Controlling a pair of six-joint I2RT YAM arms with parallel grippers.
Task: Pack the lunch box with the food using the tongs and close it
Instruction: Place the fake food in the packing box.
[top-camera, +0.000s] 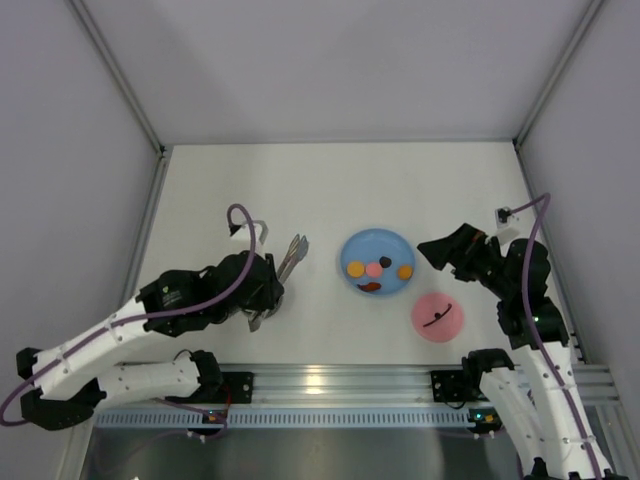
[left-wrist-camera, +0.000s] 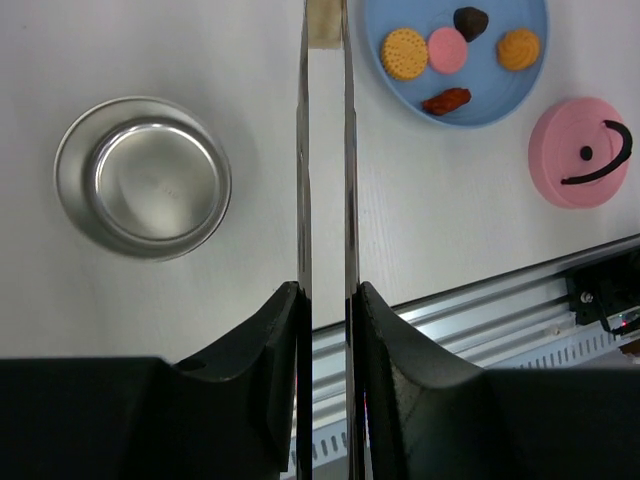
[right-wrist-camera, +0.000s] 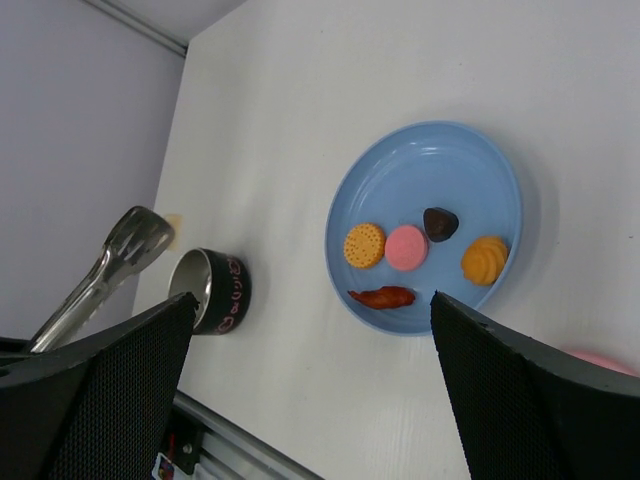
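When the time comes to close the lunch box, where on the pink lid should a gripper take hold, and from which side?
Grip the black strap handle on the pink lid, coming straight down from above. The lid lies flat on the table, strap up, and its low rim probably leaves little to pinch from the side.

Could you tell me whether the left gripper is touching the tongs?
Touching: the left wrist view shows the left gripper with its jaws pressed against both arms of the tongs.
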